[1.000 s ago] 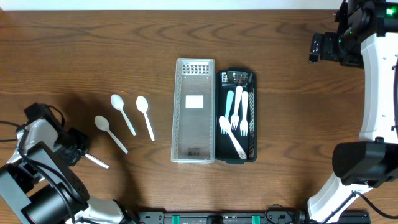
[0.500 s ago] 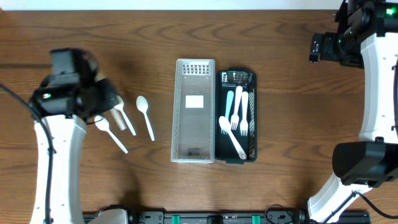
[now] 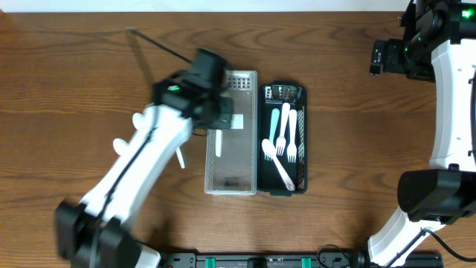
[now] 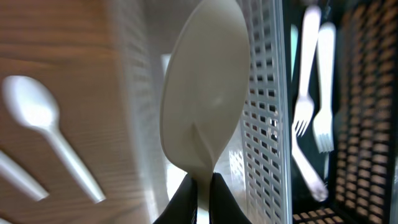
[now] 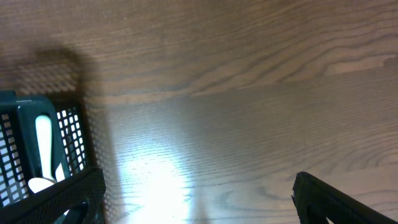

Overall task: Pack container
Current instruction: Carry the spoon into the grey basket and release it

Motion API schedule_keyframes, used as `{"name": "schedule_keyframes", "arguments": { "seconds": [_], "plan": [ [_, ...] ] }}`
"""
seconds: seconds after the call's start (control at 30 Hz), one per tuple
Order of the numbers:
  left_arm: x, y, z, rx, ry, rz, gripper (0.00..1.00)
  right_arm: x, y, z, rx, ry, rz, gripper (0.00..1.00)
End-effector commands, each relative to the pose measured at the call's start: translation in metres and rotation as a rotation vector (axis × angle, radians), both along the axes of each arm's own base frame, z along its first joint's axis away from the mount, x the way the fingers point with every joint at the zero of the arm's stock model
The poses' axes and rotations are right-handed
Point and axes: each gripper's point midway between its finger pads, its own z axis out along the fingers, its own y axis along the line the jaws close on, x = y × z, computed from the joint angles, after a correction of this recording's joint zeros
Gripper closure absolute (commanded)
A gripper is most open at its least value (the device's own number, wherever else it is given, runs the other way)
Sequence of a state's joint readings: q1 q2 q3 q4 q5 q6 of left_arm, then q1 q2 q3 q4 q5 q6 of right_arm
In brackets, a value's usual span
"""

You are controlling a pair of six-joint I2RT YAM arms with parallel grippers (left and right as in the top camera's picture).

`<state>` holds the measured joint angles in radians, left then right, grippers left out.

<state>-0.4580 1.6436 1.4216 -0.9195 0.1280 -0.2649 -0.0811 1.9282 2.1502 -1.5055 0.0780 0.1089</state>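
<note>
Tabletop (image 3: 74, 74) of brown wood; clear container (image 3: 242, 160)

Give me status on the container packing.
Done: white plastic forks lie in the dark mesh tray. In hand: the left jaws grip a white plastic spoon over the clear perforated container. Left: three more white spoons on the wooden table.

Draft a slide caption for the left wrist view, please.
Left gripper holds a white spoon over the clear perforated container, forks lying in the dark tray alongside.
</note>
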Motion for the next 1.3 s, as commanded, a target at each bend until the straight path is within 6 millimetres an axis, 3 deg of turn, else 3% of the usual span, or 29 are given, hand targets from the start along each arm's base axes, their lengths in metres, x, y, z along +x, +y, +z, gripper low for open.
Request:
{"name": "schedule_keyframes", "arguments": {
  "seconds": [0.0, 0.17, 0.3, 0.37, 0.4, 0.43, 0.5, 0.57, 0.67, 0.77, 0.83, 0.93, 1.07, 1.17, 1.27],
  "plan": [
    [-0.002, -0.017, -0.036, 0.044, 0.080, -0.037, 0.94, -0.002, 0.001, 0.001, 0.004, 0.002, 0.016, 0.01],
    [0.002, -0.021, -0.075, 0.084, 0.154, -0.042, 0.94, -0.003, 0.003, 0.001, 0.015, 0.004, 0.020, 0.01],
    [0.003, -0.018, -0.081, 0.094, 0.165, -0.051, 0.91, -0.003, 0.004, 0.001, 0.021, 0.003, 0.022, 0.01],
    [0.006, -0.018, -0.075, 0.092, 0.141, -0.080, 0.84, -0.003, 0.004, 0.001, 0.021, 0.003, 0.022, 0.01],
    [0.007, -0.018, -0.070, 0.092, 0.127, -0.086, 0.63, -0.003, 0.004, 0.001, 0.021, 0.003, 0.022, 0.01],
    [0.010, -0.017, -0.063, 0.091, 0.104, -0.088, 0.53, -0.003, 0.004, 0.001, 0.021, 0.003, 0.022, 0.01],
    [0.015, -0.012, -0.044, 0.087, 0.061, -0.082, 0.44, -0.003, 0.004, 0.001, 0.021, 0.003, 0.022, 0.01],
    [0.019, 0.000, -0.019, 0.091, 0.016, -0.053, 0.41, -0.003, 0.004, 0.001, 0.021, 0.003, 0.022, 0.01],
    [0.022, 0.033, 0.025, 0.113, -0.061, 0.026, 0.34, -0.003, 0.004, 0.001, 0.021, 0.003, 0.022, 0.01],
    [0.018, 0.089, 0.066, 0.144, -0.141, 0.174, 0.33, -0.003, 0.004, 0.001, 0.021, 0.003, 0.022, 0.01],
    [0.011, 0.131, 0.083, 0.150, -0.164, 0.312, 0.32, -0.003, 0.004, 0.001, 0.021, 0.004, 0.022, 0.01],
    [0.000, 0.189, 0.094, 0.134, -0.157, 0.537, 0.28, -0.004, 0.004, 0.000, 0.022, 0.007, 0.022, 0.01],
    [-0.012, 0.236, 0.079, 0.084, -0.081, 0.716, 0.27, -0.003, 0.006, 0.000, 0.031, 0.006, 0.024, 0.01],
    [-0.021, 0.257, 0.045, 0.058, 0.022, 0.789, 0.25, -0.003, 0.007, 0.000, 0.039, 0.007, 0.027, 0.01],
    [-0.026, 0.264, 0.007, 0.035, 0.109, 0.820, 0.25, -0.004, 0.007, 0.000, 0.040, 0.008, 0.027, 0.01]
  ]
}}
